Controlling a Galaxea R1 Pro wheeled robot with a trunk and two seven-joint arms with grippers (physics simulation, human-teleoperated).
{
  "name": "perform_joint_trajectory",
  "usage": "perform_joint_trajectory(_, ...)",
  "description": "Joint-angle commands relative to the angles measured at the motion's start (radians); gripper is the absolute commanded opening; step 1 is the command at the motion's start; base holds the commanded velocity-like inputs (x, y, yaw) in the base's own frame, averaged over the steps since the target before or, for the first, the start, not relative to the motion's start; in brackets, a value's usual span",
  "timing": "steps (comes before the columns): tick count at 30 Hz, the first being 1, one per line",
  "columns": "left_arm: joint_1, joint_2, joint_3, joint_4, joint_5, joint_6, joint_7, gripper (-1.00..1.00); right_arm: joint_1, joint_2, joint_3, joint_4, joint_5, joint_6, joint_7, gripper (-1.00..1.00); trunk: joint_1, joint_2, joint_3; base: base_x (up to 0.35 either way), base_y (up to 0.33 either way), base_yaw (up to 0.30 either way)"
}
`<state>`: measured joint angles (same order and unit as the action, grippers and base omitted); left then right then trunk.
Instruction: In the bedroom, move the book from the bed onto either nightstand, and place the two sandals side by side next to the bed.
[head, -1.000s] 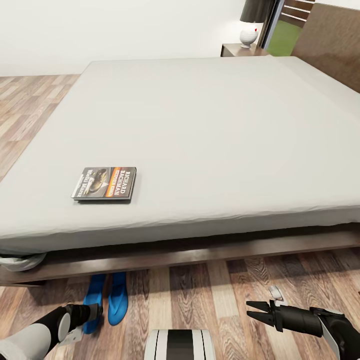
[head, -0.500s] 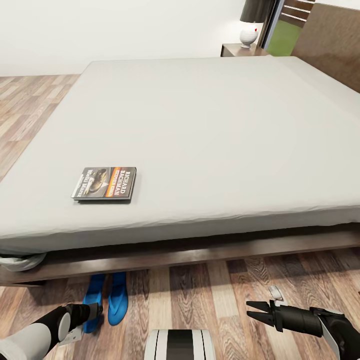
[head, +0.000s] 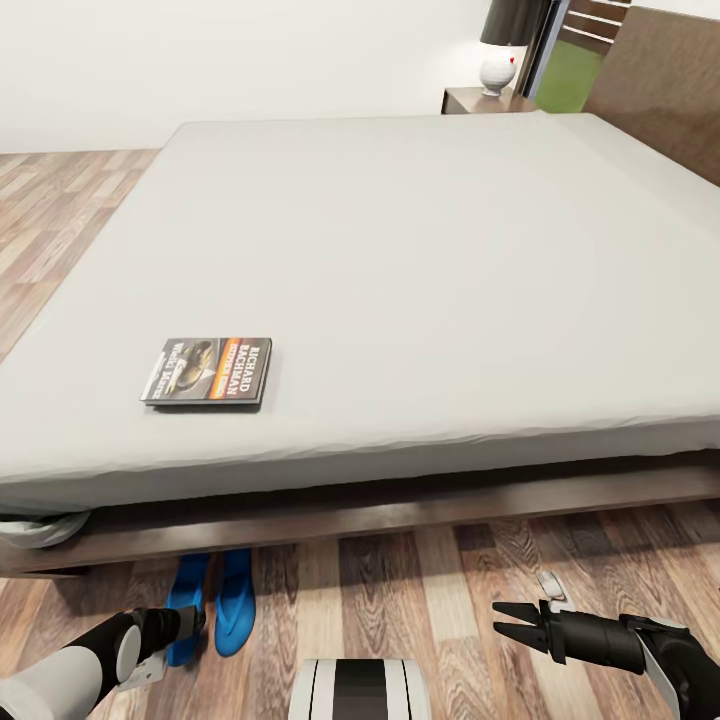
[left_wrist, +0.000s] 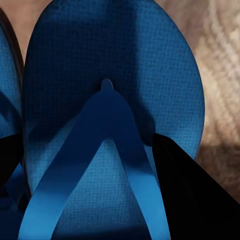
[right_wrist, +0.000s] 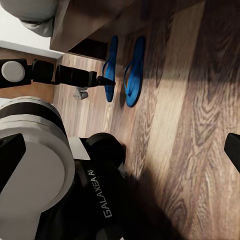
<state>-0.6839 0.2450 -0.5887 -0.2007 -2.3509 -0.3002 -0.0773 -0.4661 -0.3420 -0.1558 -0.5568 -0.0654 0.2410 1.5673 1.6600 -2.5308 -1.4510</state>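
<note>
The book (head: 207, 370) lies flat on the grey mattress of the bed (head: 420, 260), near its front left edge. Two blue sandals lie side by side on the floor at the bed frame; one (head: 236, 600) is free. My left gripper (head: 192, 620) hangs low over the other (head: 184, 598). In the left wrist view that sandal (left_wrist: 105, 100) lies between the spread dark fingers (left_wrist: 190, 200), open. The right wrist view shows both sandals (right_wrist: 134, 72) and the left gripper (right_wrist: 109, 84). My right gripper (head: 508, 619) hovers open over the floor. A nightstand (head: 478, 99) stands at the far corner.
A lamp (head: 500, 60) stands on the nightstand, beside the brown headboard (head: 660, 80). The dark bed frame (head: 400, 505) runs across in front of me. My own base (head: 358, 688) shows at the bottom. Wood-plank floor lies between the two arms.
The whole picture has shifted down slightly, so the camera moved. Both grippers and the sandals keep their places.
</note>
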Motion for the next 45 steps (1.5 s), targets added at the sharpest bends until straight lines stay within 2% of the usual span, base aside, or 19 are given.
perform_joint_trajectory(1,0.000,0.000,0.001,-0.003,-0.005,-0.007,-0.004,-1.00,0.000,0.000,-0.001,0.000,-0.001,0.011,0.003,1.00,0.000,0.000,-0.001,0.006,0.000,0.000)
perform_joint_trajectory(45,0.001,0.000,0.001,-0.003,-0.005,0.028,-0.005,-1.00,0.000,0.000,0.000,0.000,-0.002,0.011,0.003,1.00,0.000,0.000,-0.001,0.014,-0.005,0.000)
